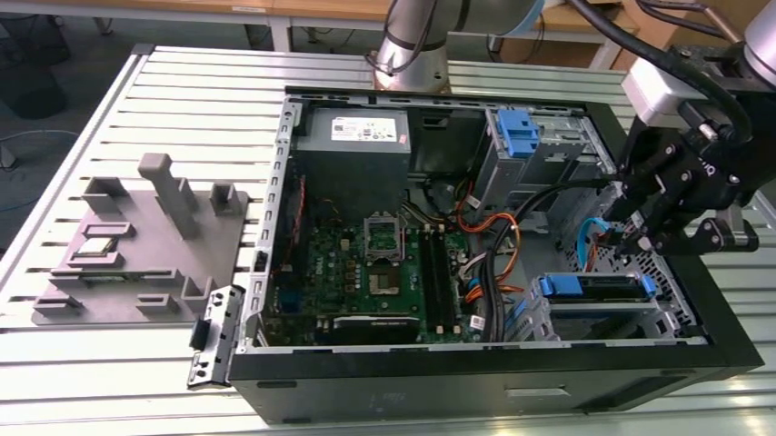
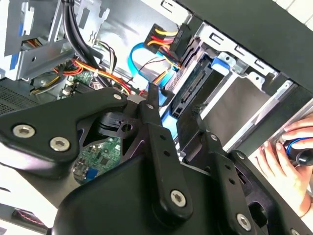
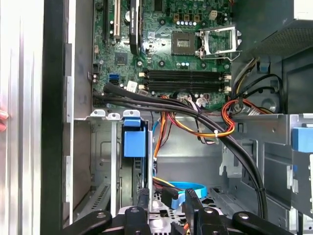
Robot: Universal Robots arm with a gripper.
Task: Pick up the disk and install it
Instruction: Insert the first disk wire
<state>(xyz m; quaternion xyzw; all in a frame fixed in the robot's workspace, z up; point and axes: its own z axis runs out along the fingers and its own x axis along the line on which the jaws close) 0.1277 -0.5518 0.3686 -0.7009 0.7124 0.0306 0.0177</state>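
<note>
disk (image 1: 594,289) sitting in a drive bay of the open computer case (image 1: 485,391), at the exterior view's right
gripper (image 1: 631,243) is hovering close over that bay, fingers parted, gripping nothing; motherboard (image 1: 352,272) is lying alongside.

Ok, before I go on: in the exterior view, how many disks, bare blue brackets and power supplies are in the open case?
disk: 1
bare blue bracket: 1
power supply: 1
Total: 3
</note>
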